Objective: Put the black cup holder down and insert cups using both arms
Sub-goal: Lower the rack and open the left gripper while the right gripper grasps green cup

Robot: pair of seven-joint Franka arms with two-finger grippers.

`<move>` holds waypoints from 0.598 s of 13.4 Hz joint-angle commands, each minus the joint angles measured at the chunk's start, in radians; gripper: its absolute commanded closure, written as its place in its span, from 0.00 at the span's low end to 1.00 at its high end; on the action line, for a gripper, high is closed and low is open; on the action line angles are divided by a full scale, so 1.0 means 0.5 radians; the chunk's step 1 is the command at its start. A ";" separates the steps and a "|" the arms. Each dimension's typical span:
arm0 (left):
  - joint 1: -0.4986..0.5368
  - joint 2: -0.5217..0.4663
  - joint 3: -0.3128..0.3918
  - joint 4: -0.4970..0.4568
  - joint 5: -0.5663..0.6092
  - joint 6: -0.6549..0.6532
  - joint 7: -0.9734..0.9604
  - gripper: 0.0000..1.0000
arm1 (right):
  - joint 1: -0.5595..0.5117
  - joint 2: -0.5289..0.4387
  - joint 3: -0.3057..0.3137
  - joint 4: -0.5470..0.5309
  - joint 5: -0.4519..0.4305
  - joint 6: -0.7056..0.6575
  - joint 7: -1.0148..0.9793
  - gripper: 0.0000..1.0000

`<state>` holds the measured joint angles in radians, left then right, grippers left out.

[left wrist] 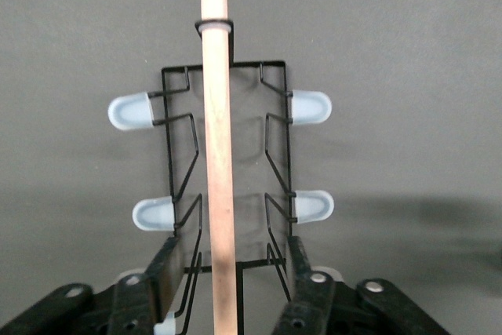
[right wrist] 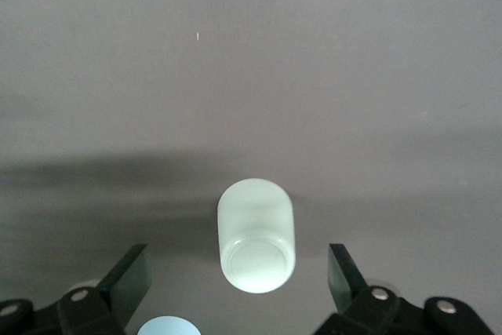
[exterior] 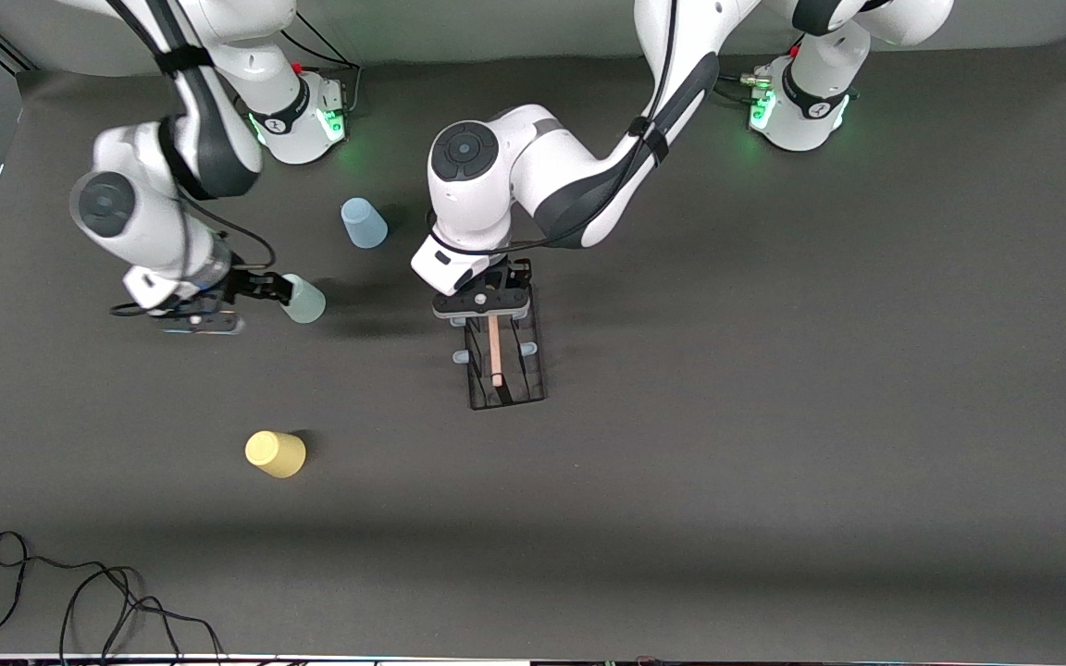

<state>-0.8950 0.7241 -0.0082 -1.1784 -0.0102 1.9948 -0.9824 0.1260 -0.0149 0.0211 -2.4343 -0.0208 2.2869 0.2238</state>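
The black cup holder (exterior: 499, 356) stands on the table's middle, its wooden rod (left wrist: 218, 154) on top and pale-tipped prongs (left wrist: 129, 111) at both sides. My left gripper (exterior: 485, 310) is over its end nearer the robots' bases, open (left wrist: 234, 241), one finger (left wrist: 166, 268) on each side of the rod without touching it. The pale green cup (exterior: 303, 300) stands upside down toward the right arm's end. My right gripper (exterior: 276, 289) is open (right wrist: 237, 250) well above and short of it, with the cup (right wrist: 256, 234) not yet between its fingers (right wrist: 129, 274), untouched.
The light blue cup (exterior: 364, 223) stands upside down nearer the robots' bases, between the two grippers. The yellow cup (exterior: 276, 453) sits nearer the front camera than the green cup. Black cables (exterior: 80, 592) lie at the table's front corner at the right arm's end.
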 commanded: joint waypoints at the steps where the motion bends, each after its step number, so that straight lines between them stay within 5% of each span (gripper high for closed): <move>1: 0.120 -0.190 0.007 -0.018 -0.031 -0.196 0.191 0.22 | 0.082 0.054 -0.027 -0.043 -0.023 0.028 0.071 0.00; 4: 0.362 -0.557 0.007 -0.177 -0.212 -0.457 0.476 0.15 | 0.089 0.085 -0.030 -0.120 -0.026 0.031 0.059 0.00; 6: 0.528 -0.803 0.010 -0.290 -0.219 -0.681 0.614 0.00 | 0.086 0.143 -0.030 -0.129 -0.026 0.049 0.068 0.01; 8: 0.691 -1.015 0.022 -0.419 -0.213 -0.850 0.786 0.00 | 0.086 0.183 -0.030 -0.163 -0.026 0.095 0.065 0.02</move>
<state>-0.6061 0.3525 0.0046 -1.2433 -0.0985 1.6039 -0.6670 0.1535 0.0549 0.0179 -2.5006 -0.0207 2.3018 0.2331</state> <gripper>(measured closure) 0.000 0.018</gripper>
